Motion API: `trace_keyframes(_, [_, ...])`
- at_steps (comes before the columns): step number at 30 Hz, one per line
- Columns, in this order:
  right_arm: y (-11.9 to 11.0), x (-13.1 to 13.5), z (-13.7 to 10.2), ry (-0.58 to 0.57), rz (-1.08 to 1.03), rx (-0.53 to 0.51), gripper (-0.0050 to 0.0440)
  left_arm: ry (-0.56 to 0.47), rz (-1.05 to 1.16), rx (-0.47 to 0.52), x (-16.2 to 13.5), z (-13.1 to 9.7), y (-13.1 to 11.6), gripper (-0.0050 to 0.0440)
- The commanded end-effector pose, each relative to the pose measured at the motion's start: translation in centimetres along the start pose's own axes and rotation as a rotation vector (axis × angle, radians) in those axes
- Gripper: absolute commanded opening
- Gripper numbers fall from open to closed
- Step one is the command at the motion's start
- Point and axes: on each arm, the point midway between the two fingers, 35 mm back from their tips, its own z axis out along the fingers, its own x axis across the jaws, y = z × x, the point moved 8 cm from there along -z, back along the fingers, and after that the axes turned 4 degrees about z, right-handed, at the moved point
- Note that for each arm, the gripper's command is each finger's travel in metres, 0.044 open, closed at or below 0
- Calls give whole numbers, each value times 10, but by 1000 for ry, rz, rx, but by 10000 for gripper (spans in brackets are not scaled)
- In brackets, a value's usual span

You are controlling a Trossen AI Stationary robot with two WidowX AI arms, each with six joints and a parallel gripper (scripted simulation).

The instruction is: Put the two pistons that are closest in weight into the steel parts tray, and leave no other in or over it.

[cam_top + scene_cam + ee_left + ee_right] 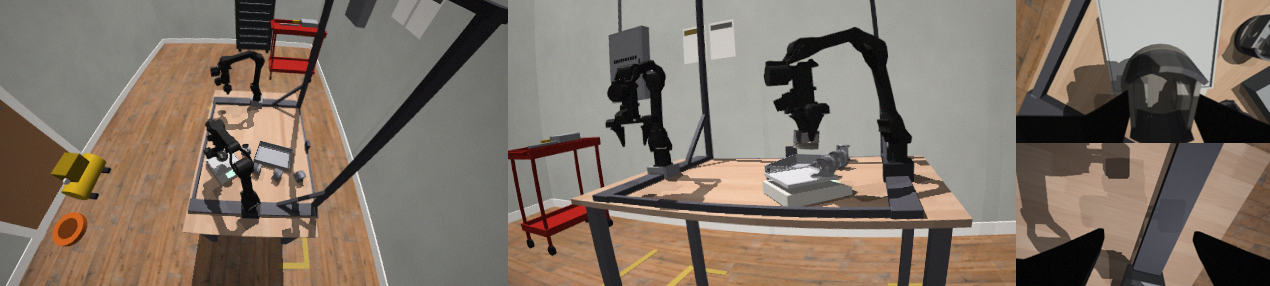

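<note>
Exterior view, left to right. Right gripper (227, 91) (634, 144) (1148, 232) hung spread, nothing between its fingers. Steel parts tray (272, 156) (775, 165) held no piston: neither of the pair placed. Left gripper (222, 154) (810, 137) (1163, 96) pinched a piston (223, 157) (806, 139) (1159, 62) above the scale (214, 162) (780, 193) (1159, 22), apart from its plate. Top view: four more pistons stood around the tray. Display unreadable; weighing probably underway, closest pair still to be chosen and placed.

workshop | red cart (298, 30) (555, 148) | drawer cabinet (254, 25) | floor tape (306, 254) (639, 262)
</note>
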Motion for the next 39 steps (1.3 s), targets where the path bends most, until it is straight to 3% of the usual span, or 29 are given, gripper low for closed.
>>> trace_keyframes(1, [2, 0, -8, 5, 1, -32, 400, 8, 1, -49, 5, -15, 20, 158])
trace_keyframes(4, [2, 0, -8, 5, 1, -32, 400, 8, 0, -49, 7, -15, 30, 158])
trace_keyframes(39, [2, 0, -8, 5, 1, -32, 400, -76, -799, 48, 14, -14, 35, 158])
